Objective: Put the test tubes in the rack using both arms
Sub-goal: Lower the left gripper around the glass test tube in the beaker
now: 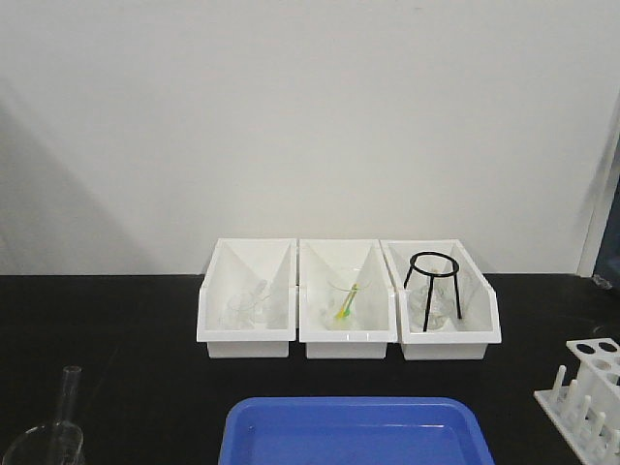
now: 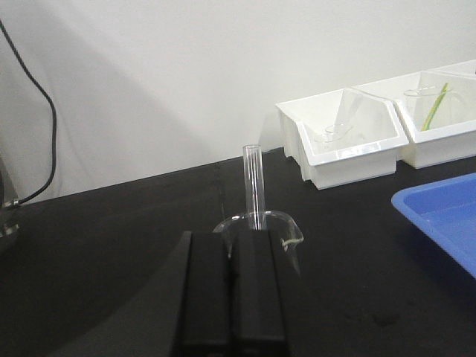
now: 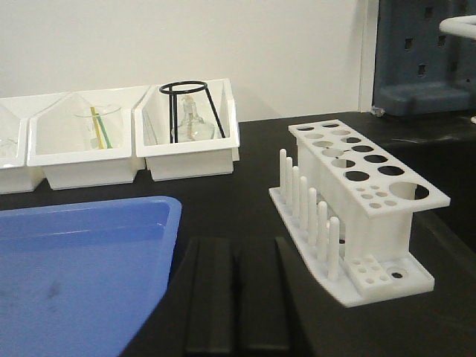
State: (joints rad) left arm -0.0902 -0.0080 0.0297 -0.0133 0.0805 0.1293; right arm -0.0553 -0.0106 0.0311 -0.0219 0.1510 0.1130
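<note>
Left end effector [image 2: 229, 242]: fingers pressed together along a thin seam, clenched on nothing. Directly ahead of its tips stands one test tube [image 2: 253, 186], upright with its open rim up and its foot inside a clear beaker [image 2: 291, 225] on the black bench [image 2: 111, 245]. The beaker rim sits just beyond the tips; cannot tell whether they touch. The tube lines up with the right finger rather than the seam. Further ahead and to the right, white bins [image 2: 349, 152] stand against the wall with glassware in them. Close on the right is the corner of a blue tray [image 2: 446, 216]. A black cable [image 2: 41, 104] hangs far to the left. The end effector is held low over the bench, roughly level, pointing at the back wall.

Right end effector [image 3: 236, 242]: fingers likewise closed together and empty. The rack [image 3: 364, 201] stands just ahead and to the right, its long axis running away, with its row of pegs [image 3: 305, 197] on the side nearer the fingers. The blue tray lies to the left, its corner beside the left finger. Ahead-left, the nearest bin holds a black wire tripod [image 3: 190, 100] over a glass flask. Pose: low, level, aimed toward the bins and wall
</note>
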